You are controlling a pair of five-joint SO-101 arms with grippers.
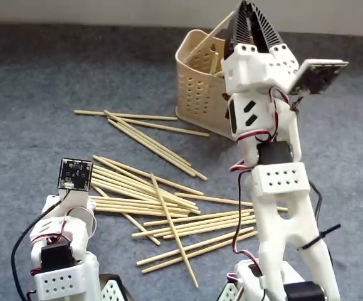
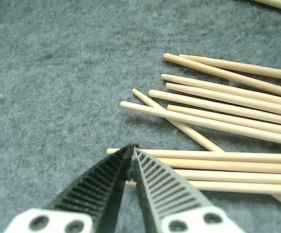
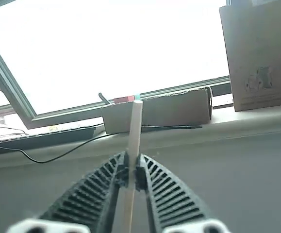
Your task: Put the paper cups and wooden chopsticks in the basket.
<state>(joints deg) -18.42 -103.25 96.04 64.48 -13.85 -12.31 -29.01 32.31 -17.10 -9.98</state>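
High view, our tally. Basket (image 1: 197,88): cream, perforated, standing on grey carpet (image 1: 31,81). Right gripper (image 1: 251,25): raised over the basket, jaws clamped on one wooden chopstick (image 3: 136,126), which stands up between them. Loose chopsticks (image 1: 150,188): scattered on the carpet in front of the basket, several crossing. Left gripper (image 2: 132,148): low over that scatter, well apart from the basket; we note its tips pressed together above one stick's end.

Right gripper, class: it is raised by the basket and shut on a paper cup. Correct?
No. The right gripper is raised by the basket but shut on a chopstick, not a paper cup; the right wrist view shows it.
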